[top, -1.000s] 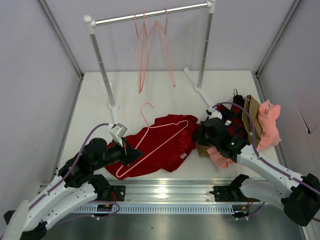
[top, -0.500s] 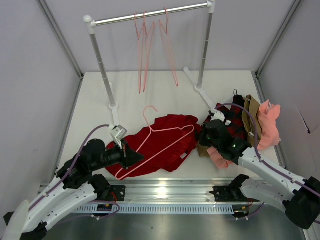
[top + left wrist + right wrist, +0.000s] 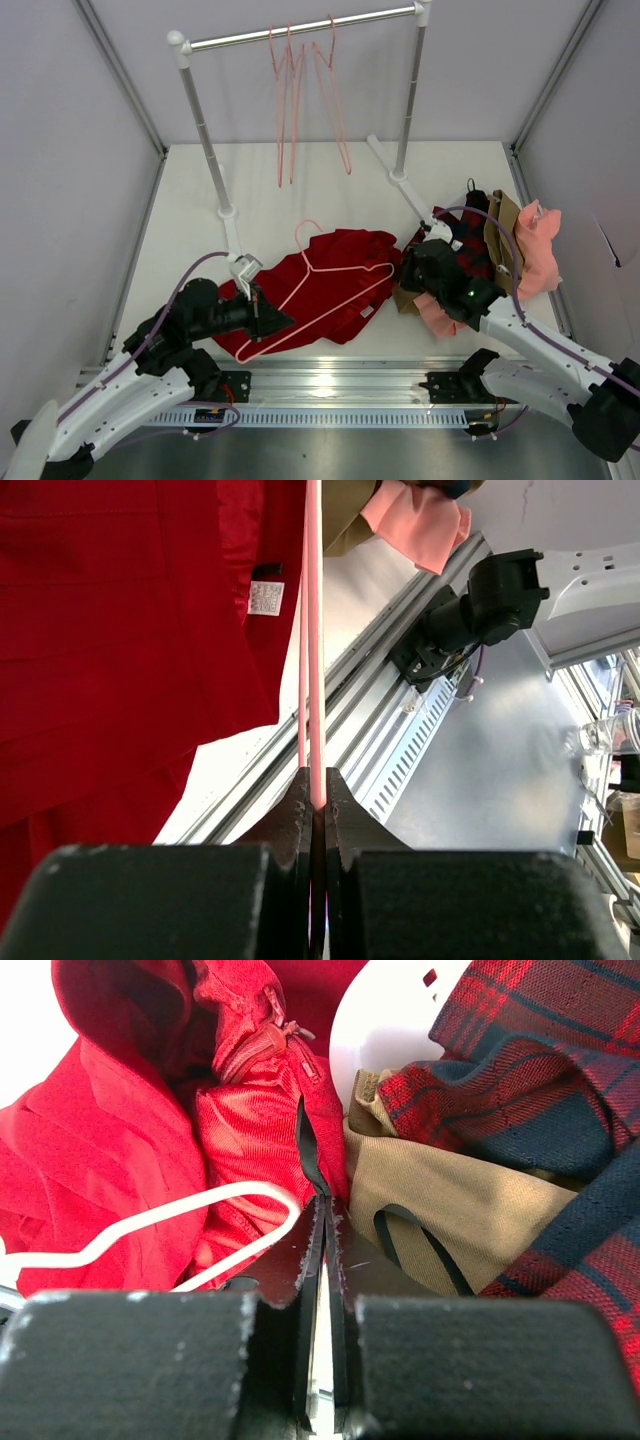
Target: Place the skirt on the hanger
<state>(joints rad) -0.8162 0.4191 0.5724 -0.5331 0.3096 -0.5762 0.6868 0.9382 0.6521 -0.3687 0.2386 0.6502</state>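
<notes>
The white surface (image 3: 300, 190) carries the deep-red skirt (image 3: 335, 295) spread at lower centre of the frame, a heap of plaid garment (image 3: 468, 250), tan garment (image 3: 503, 225) and salmon-pink garment (image 3: 540, 250) touching it at right, and the clothes rack (image 3: 205, 130) on 2 white feet (image 3: 229, 222) behind.

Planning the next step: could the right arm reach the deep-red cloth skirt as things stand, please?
Likely yes: the right tool is shut at the deep-red skirt's zipped edge, nothing between them.

Even, bright light is flooding in; glare is flaring on the rail (image 3: 325, 380), and both wrist views' foregrounds are showing blurred.
</notes>
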